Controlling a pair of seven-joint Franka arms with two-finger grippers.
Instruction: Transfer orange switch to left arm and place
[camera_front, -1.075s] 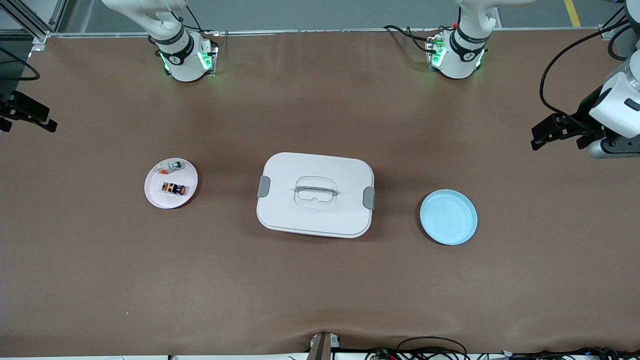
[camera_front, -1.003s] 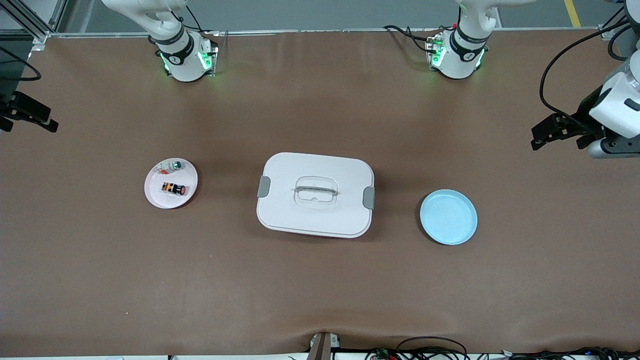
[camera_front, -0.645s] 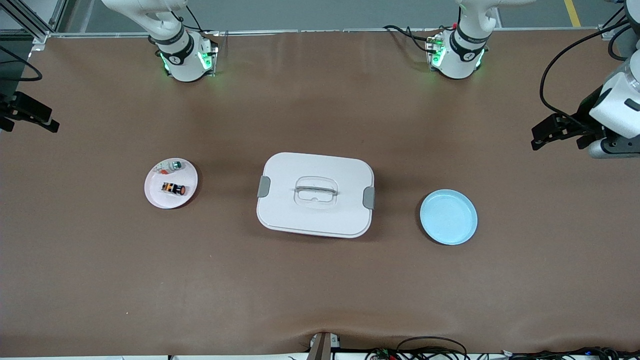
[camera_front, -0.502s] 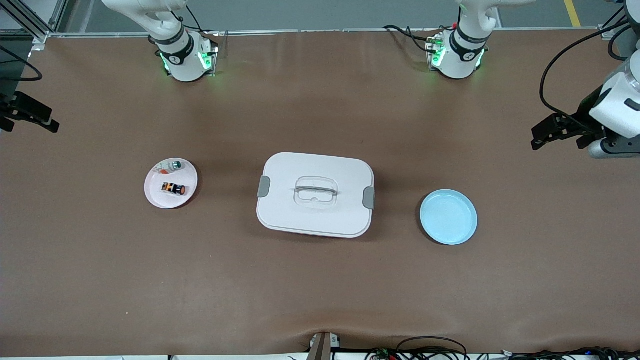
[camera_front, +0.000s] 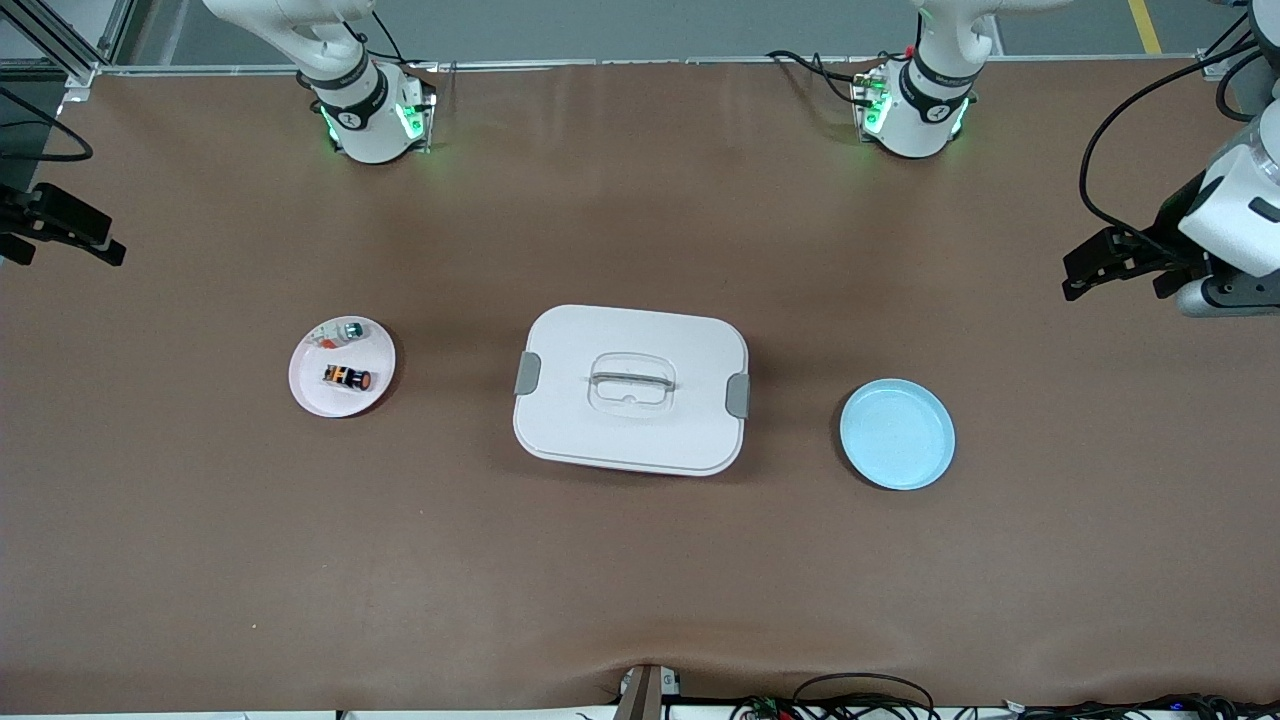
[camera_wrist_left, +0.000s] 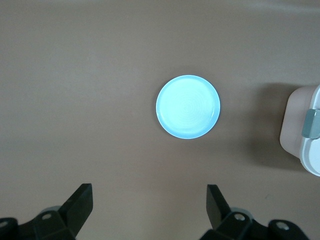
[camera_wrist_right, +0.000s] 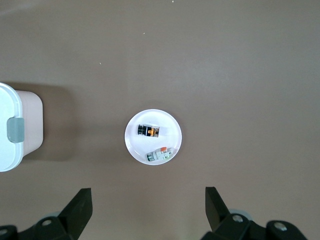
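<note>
The tiny black blocky orange switch (camera_front: 347, 377) with its orange end lay on the round pink plate (camera_front: 312, 395), left of centre in the front frame, just below a small white piece with a green cap (camera_front: 341, 332) on the same plate. The large white rounded-rectangular box (camera_front: 631, 390) with grey side latches sat mid-frame on the brown surface (camera_front: 640, 580), and a round pale-blue plate (camera_front: 897, 434) lay empty to its right. The right claw (camera_wrist_right: 149, 212) hung high at the frame's left edge, fingers spread wide, holding nothing. The left claw (camera_wrist_left: 150, 212) hung at the right edge, likewise spread and empty.
</note>
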